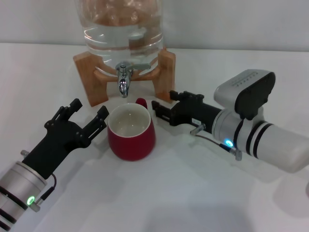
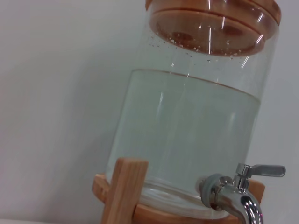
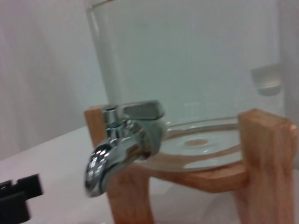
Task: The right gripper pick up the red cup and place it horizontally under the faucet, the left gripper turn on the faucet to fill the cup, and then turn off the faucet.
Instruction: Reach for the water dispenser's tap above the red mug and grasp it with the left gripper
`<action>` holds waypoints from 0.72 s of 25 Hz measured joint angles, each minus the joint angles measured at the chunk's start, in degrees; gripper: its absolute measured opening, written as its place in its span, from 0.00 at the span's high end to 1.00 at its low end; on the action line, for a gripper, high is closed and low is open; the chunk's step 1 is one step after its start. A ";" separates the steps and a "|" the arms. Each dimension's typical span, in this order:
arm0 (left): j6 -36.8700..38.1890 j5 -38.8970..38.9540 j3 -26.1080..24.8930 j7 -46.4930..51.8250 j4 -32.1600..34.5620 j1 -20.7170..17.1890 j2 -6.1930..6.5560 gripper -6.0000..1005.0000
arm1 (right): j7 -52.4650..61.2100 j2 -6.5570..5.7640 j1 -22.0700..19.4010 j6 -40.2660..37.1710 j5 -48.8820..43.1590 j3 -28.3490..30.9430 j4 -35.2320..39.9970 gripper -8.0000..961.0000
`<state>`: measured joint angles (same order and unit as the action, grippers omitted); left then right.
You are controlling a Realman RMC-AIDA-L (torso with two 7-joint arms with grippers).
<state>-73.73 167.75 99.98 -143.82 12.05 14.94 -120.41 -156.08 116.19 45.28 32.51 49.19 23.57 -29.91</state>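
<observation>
The red cup (image 1: 131, 133) stands upright on the white table, mouth up, just in front of and below the faucet (image 1: 124, 79). Its small handle (image 1: 141, 102) points to the back right. The right gripper (image 1: 167, 105) is open and empty just right of the cup, with one fingertip close to the handle. The left gripper (image 1: 89, 110) is open and empty just left of the cup, low over the table. The chrome faucet also shows in the left wrist view (image 2: 238, 191) and in the right wrist view (image 3: 117, 144). Its flat lever lies sideways and no water is running.
The clear water jug (image 1: 123, 24) sits on a wooden stand (image 1: 91, 79) at the back, right behind the faucet. The jug (image 2: 187, 130) is partly filled. The white table (image 1: 159, 193) stretches toward me.
</observation>
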 joint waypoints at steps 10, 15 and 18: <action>-0.51 0.01 0.13 0.02 0.11 -0.16 0.16 0.14 | 1.31 -0.77 -8.60 9.83 -0.88 7.15 1.01 0.36; -0.63 -0.18 0.37 0.13 0.11 -0.09 0.21 0.14 | 4.43 -1.09 -11.52 15.73 -6.07 7.27 2.12 0.36; -0.91 -0.23 0.40 0.13 0.13 -0.17 0.25 0.14 | 10.54 -1.12 -12.47 21.41 -10.87 7.30 5.60 0.36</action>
<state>-74.64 167.52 100.38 -143.69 12.17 14.77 -120.16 -145.54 115.07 32.81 53.93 38.33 30.87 -24.30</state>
